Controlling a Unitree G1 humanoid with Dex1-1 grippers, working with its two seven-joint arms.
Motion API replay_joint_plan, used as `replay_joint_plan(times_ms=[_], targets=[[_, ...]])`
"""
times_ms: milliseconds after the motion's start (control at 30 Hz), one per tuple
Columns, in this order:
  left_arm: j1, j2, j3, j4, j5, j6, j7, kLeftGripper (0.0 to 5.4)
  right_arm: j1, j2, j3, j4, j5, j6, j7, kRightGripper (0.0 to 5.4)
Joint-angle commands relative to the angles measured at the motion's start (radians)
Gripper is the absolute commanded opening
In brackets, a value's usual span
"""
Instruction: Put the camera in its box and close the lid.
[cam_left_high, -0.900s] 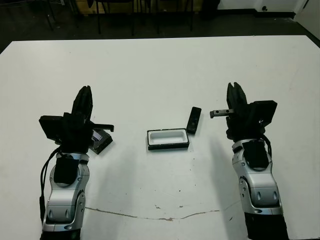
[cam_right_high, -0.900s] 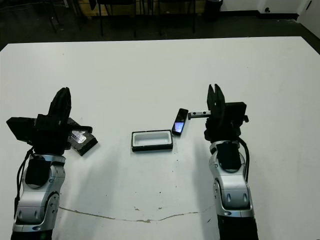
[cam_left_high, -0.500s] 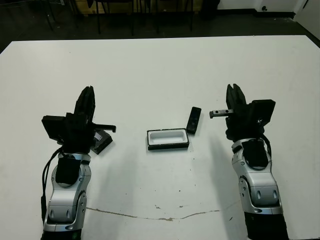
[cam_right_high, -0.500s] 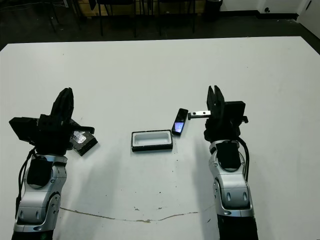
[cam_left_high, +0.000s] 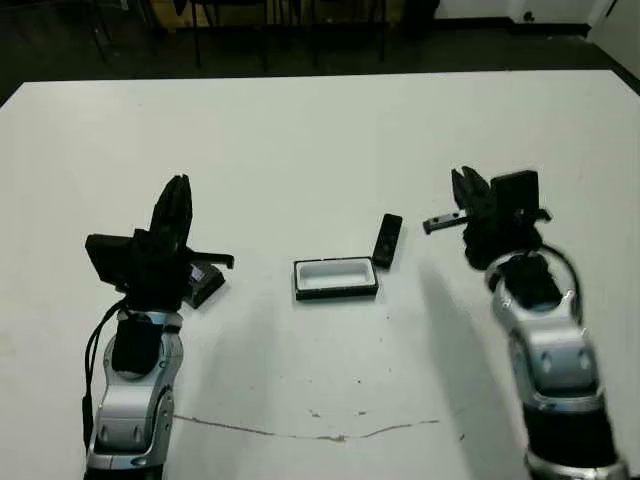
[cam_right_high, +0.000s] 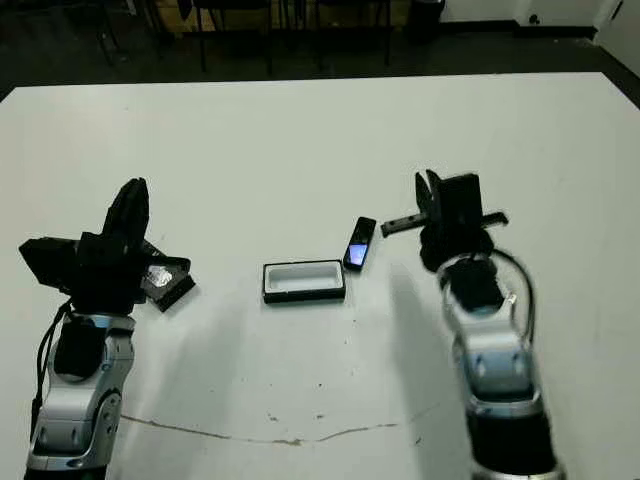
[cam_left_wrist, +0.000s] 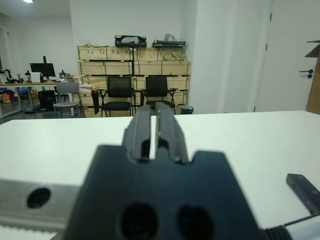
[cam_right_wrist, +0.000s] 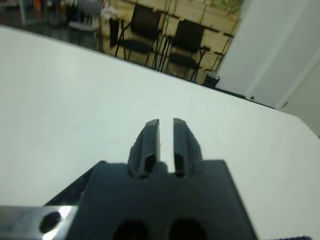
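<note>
The camera (cam_right_high: 358, 244), a slim black bar with a bluish screen, lies on the white table just right of the box's far right corner. The box (cam_right_high: 304, 281) is a shallow black tray with white lining, open, at the table's middle. The lid (cam_right_high: 166, 281) lies flat to the left, partly hidden behind my left gripper (cam_right_high: 134, 194). That gripper hovers over the lid with its fingers (cam_left_wrist: 142, 125) together and nothing between them. My right gripper (cam_right_high: 431, 187) hangs to the right of the camera, apart from it. Its fingers (cam_right_wrist: 149, 131) stand a narrow slit apart and hold nothing.
The white table (cam_left_high: 300, 140) stretches wide beyond the things. A thin crack line (cam_left_high: 330, 436) runs along its near part. Black chairs (cam_left_wrist: 118, 93) and stacked crates stand beyond the far edge.
My right forearm has swung out to the right and the gripper body has turned a little, blurred by motion. The left arm has edged slightly to the right. Camera, box and lid lie as before.
</note>
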Motion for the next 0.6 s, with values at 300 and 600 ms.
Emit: replay_joint_plan(times_ms=[300,600], targets=[[0.036,0.004,-0.005,-0.007,-0.001,0.025,-0.005,0.0,-0.151,-0.202,0.238,0.092,-0.147,0.128,0.185,2.14],[0.039,0.005,-0.012,-0.001,0.005,0.023,-0.01,0.0,-0.243,-0.223,0.262,0.157,-0.083,0.266,0.371,3.72]])
